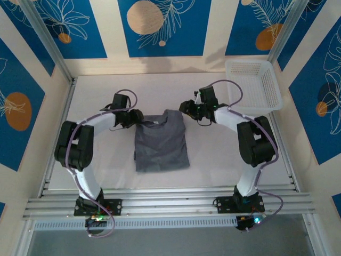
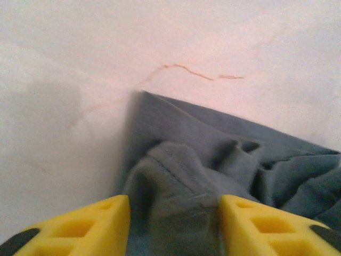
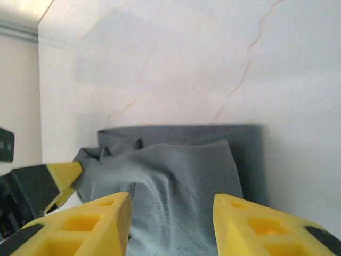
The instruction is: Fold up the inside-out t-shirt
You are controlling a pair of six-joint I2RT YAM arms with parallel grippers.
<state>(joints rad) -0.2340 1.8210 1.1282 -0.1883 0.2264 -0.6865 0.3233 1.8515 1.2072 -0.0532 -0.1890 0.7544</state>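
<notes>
From above, the inside-out t-shirt (image 1: 161, 143) lies near the middle of the white counter (image 1: 106, 96), folded into a rough rectangle with its long side running from the arms' bases towards the far wall. The left claw (image 1: 139, 118) is at the shirt's far left corner and the right claw (image 1: 185, 109) at its far right corner, each arm bent inward towards the cloth. A white mesh basket (image 1: 254, 101) stands at the far right corner of the counter, well apart from the shirt. In the left wrist view, the left claw (image 2: 173, 229) has its two yellow fingers (image 2: 96, 226) spread apart, with rumpled grey fabric of the t-shirt (image 2: 213, 144) lying in the gap between them and a stitched seam showing on the bunched part. The cloth's edge ends in a corner on the pale counter (image 2: 80, 53), which carries a thin reddish line (image 2: 186, 69) beyond it. In the right wrist view, the right claw (image 3: 170, 224) also stands with its yellow fingers (image 3: 266, 224) apart. The t-shirt (image 3: 181, 160) lies between and ahead of them, its upper layer raised in soft folds over a flat layer beneath. A black-and-yellow finger of the left claw (image 3: 50, 178) touches the cloth's crumpled far corner at the left of this view.
</notes>
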